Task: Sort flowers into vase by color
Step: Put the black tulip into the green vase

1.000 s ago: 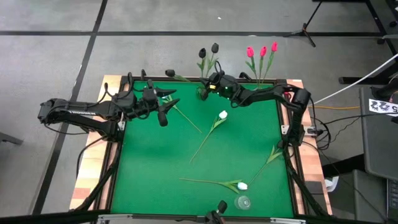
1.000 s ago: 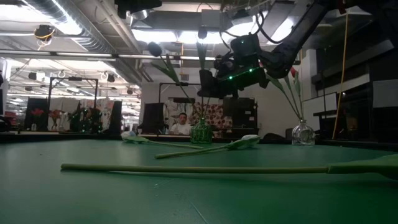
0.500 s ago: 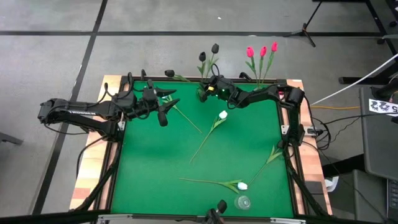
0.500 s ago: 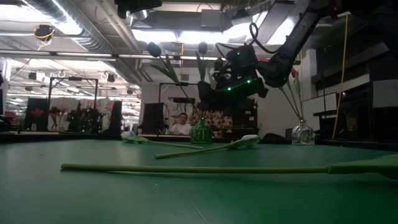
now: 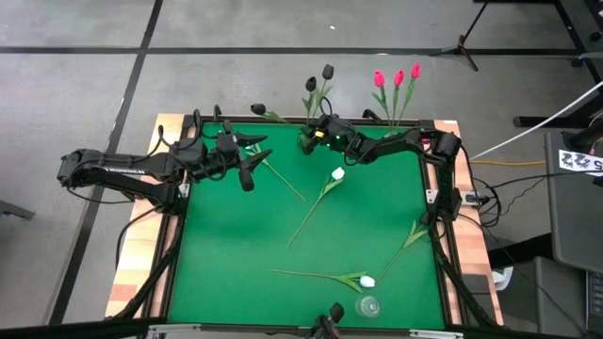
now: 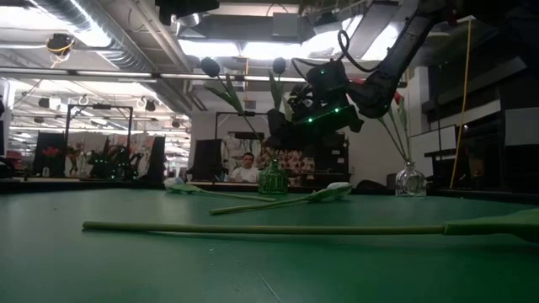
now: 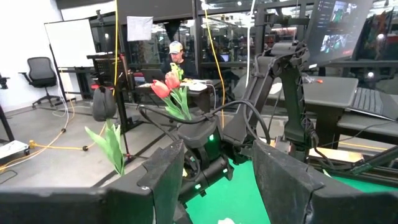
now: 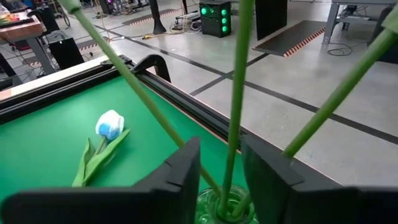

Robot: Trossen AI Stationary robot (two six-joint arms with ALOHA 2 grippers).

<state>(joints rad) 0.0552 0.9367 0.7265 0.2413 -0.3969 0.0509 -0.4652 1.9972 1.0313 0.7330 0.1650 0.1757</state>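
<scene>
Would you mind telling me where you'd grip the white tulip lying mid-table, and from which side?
I'd take the white tulip by its bare stem, probably about midway. It lies flat on the table, so come straight down from above with the fingers across the stem. The head and the leaf just below it look easier to crush.

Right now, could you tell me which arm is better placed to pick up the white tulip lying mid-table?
Right, probably: the right gripper hovers over the green vase, near the white tulip; the left gripper sits farther away.
</scene>
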